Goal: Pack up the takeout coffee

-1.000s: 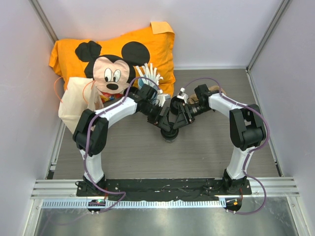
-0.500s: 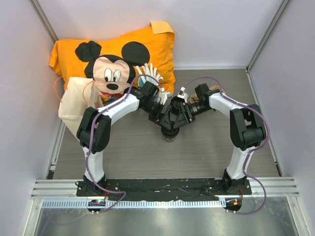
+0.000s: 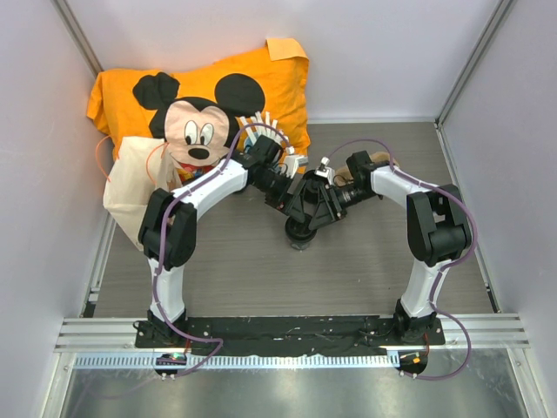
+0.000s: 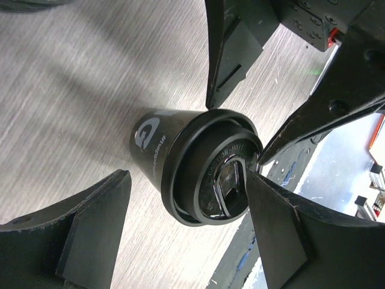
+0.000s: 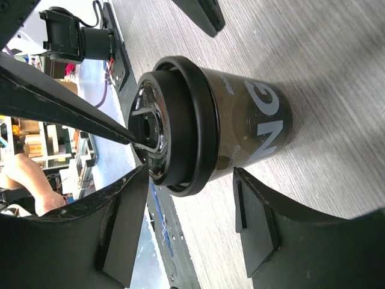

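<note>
- The left arm [image 3: 204, 196] has moved only a little over the last second. Its elbow has drawn inward and its wrist has shifted toward the upper centre of the top view, close to the white sticks [image 3: 264, 131]. I read this as the left side staying at the cup.
- The pale bag [image 3: 130, 187] at the left of that view lies well apart from the cup. It is probably the packing place, so the carry is not yet done.
- The left hand [image 4: 187, 180] is spread. One finger is clear of the cup and the other is just beside the lid.
- The right hand [image 5: 190, 170] straddles the cup with a finger on either side. Whether they press on it I cannot tell.
- The takeout coffee [image 5: 240, 120] sits on the tabletop [image 3: 226, 270] in the middle of the top view, under both hands, and has hardly moved.
- It seems to stand upright, with its long axis vertical, base down and black lid up. The lid faces lower right in the left wrist view and left in the right wrist view.
</note>
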You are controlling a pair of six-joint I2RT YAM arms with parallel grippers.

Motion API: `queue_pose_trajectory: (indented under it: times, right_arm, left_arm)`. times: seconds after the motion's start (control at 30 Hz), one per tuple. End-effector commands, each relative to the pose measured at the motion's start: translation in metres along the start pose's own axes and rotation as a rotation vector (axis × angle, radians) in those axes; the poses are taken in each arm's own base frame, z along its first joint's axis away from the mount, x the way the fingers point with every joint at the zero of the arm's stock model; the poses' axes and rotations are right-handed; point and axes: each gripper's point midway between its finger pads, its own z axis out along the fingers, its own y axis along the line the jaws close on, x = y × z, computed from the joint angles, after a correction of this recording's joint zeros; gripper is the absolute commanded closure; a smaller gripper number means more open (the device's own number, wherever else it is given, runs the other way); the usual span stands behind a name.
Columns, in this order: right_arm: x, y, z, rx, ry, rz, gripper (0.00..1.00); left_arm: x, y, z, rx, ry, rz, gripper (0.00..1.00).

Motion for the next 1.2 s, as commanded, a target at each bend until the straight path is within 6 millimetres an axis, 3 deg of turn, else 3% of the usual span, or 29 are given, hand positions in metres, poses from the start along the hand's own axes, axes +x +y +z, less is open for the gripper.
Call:
queue_pose_trajectory:
  times: [0.0, 0.27, 0.47, 0.97, 1.17]
  right_arm:
    - [-0.003, 0.011, -0.008, -0.002, -0.025, -0.049, 0.37]
    - [-0.013, 0.016, -0.018, 0.007, -0.069, -0.074, 0.36]
    - [-0.016, 0.017, -0.018, 0.007, -0.08, -0.079, 0.35]
    - [-0.009, 0.009, -0.014, 0.011, -0.071, -0.078, 0.36]
    - [-0.004, 0.015, -0.012, -0.032, -0.071, -0.055, 0.36]
  left_arm:
    - [0.0, -0.003, -0.008, -0.011, 0.008, -0.012, 0.18]
    - [0.031, -0.003, -0.009, -0.021, 0.032, -0.12, 0.18]
    - [0.03, -0.011, -0.011, 0.007, 0.056, -0.134, 0.18]
    - [0.03, 0.005, -0.001, -0.012, 0.082, -0.166, 0.23]
    - [0.011, 0.0, -0.014, 0.028, 0.019, -0.14, 0.22]
